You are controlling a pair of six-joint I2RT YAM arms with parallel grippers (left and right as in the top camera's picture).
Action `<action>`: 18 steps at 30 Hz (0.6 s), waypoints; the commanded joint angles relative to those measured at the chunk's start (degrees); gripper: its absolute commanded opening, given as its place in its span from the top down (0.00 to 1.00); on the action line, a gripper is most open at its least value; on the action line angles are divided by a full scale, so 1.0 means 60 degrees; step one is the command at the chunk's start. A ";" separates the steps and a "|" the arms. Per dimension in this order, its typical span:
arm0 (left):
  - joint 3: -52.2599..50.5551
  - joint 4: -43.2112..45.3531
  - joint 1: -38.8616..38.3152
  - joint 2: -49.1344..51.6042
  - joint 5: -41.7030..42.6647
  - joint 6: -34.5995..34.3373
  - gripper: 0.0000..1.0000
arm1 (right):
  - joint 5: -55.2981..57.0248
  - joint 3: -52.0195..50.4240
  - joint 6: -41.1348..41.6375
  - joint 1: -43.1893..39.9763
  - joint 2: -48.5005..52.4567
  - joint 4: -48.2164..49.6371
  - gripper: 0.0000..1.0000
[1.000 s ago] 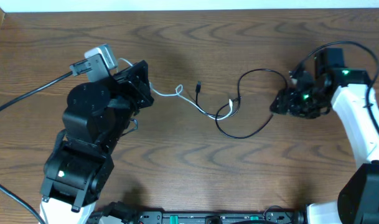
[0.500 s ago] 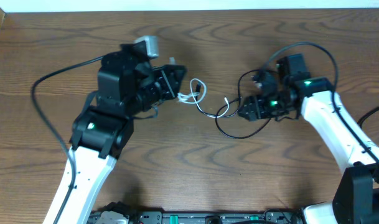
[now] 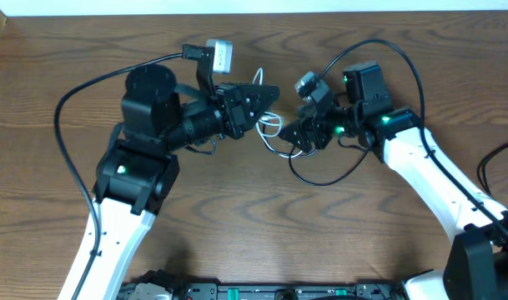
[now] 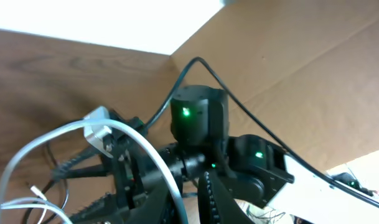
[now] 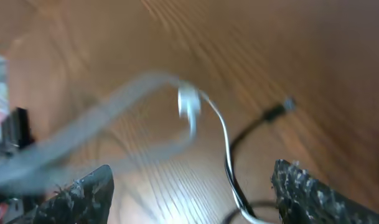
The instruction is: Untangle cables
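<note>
Where the things rest: a brown wood-grain worktop (image 3: 237,237) is seen from above, matt and streaked with darker grain.
Room: a pale band (image 3: 237,7) is seen along the far edge of the worktop, and a cardboard wall (image 4: 313,81) is shown in the left wrist view.
Arms, counted: two, one at each side, both reaching inward until their tips are brought near each other.
Cables, counted: two, one white cable (image 3: 272,125) and one black cable (image 5: 267,114).
Place of the cables: both are found toward the far middle of the worktop, between the two tips. The white one is lifted in a small loop, and the black one is laid in a wider loop on the wood below the right arm.
Tangle: the strands are seen crossing just beside the right tip; whether a knot is there cannot be told.
Left end effector (image 3: 264,100): clenched on the white cable, which is drawn up close past the wrist camera.
Right end effector (image 3: 289,133): released, its fingers (image 5: 83,193) spread wide, with the cables in the gap but nothing gripped.
Plugs: one small black plug is seen lying on the wood in the blurred right wrist view.
</note>
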 commanded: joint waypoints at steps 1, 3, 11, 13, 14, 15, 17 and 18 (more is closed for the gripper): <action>0.0164 0.0306 0.0040 -0.0481 0.0237 0.0120 0.84 | -0.1596 0.0004 0.0229 0.0029 -0.0488 0.0423 0.22; 0.0164 0.0470 0.0040 -0.0616 0.0237 0.0120 0.84 | -0.2120 0.0004 0.0226 0.0029 -0.0586 0.0601 0.22; 0.0164 0.0623 0.0040 -0.0991 0.0237 0.0113 0.84 | -0.2543 0.0004 0.0539 0.0029 -0.0754 0.1344 0.23; 0.0164 0.0623 0.0040 -0.1013 0.0237 0.0113 0.84 | -0.3024 0.0004 0.0663 0.0029 -0.0754 0.1734 0.23; 0.0164 0.0623 0.0040 -0.1013 0.0237 0.0113 0.83 | -0.3344 0.0004 0.0659 0.0029 -0.0754 0.1912 0.23; 0.0164 0.0619 0.0040 -0.1013 0.0240 0.0113 0.84 | -0.3723 0.0004 0.0663 0.0033 -0.0754 0.2131 0.23; 0.0164 0.0623 0.0040 -0.1009 0.0237 0.0113 0.84 | -0.4291 0.0004 0.0692 0.0040 -0.0754 0.2426 0.25; 0.0164 0.0623 0.0040 -0.1009 0.0237 0.0113 0.84 | -0.4430 0.0004 0.0761 0.0058 -0.0754 0.2506 0.26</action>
